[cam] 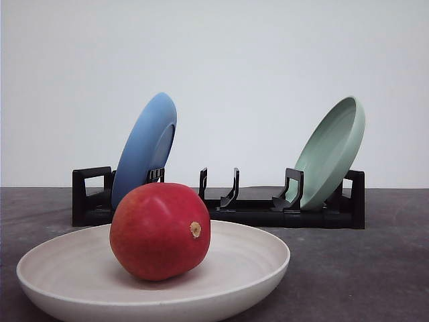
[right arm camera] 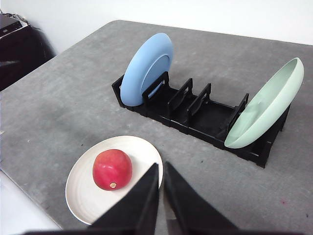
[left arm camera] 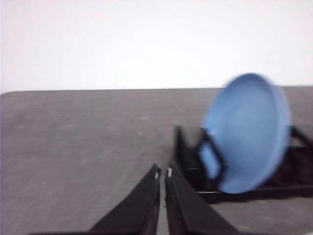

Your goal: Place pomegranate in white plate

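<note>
R gripper point(right arm camera: 161, 166) is hanging w/ jaws together, empty, above and just beside the plate point(right arm camera: 83, 200). L gripper point(left arm camera: 163, 172) jaws also together, empty, near the blue plate point(left arm camera: 247, 132) in its rack point(left arm camera: 193, 164). Pomegranate point(right arm camera: 112, 169) is sitting in the plate, clear of both. Placing looks done; next is prob. just retracting, no regrasp needed.

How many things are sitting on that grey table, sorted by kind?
Plates: 3, namely the wide cream white plate, the blue plate and the pale green plate
Fruit: 1, the glossy red pomegranate, lying in the white plate
Black slotted dish rack: 1
Total: 5
</note>
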You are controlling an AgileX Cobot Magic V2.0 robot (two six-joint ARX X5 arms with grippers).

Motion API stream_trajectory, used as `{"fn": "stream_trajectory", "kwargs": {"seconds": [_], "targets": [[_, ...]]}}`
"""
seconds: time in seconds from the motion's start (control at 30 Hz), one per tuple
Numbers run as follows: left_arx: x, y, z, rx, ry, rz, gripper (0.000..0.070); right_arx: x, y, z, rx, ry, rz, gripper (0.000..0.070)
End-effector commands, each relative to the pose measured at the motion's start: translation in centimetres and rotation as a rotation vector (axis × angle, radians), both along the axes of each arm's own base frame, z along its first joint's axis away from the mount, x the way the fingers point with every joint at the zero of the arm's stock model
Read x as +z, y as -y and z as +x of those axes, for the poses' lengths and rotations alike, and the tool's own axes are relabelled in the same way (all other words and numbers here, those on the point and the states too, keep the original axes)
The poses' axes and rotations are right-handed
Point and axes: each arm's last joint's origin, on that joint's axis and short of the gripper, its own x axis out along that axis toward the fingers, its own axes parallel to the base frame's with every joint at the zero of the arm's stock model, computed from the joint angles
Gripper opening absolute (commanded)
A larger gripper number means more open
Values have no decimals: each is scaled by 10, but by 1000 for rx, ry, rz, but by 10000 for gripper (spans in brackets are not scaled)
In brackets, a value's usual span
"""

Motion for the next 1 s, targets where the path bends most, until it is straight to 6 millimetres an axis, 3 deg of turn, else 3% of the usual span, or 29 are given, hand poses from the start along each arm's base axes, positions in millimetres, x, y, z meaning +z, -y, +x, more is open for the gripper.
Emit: {"fn": "stream_trajectory", "kwargs": {"seconds": [0.0, 0.17, 0.33, 0.6, 0.97], "targets": [[-10, -3, 2, 24, 17, 13, 0, 3, 0, 0, 11, 16, 8, 10], [-41, -8, 4, 86, 4, 13, 0, 3, 0, 0, 11, 16, 8, 10], [-59, -11, 5, 115, -22, 20, 0, 3, 0, 0, 11, 16, 8, 10], [-78, -12, 4, 126, -27, 18, 0, 3, 0, 0, 11, 16, 8, 10], [-89, -13, 3, 130, -43, 23, 0, 3, 0, 0, 11, 16, 8, 10]]}}
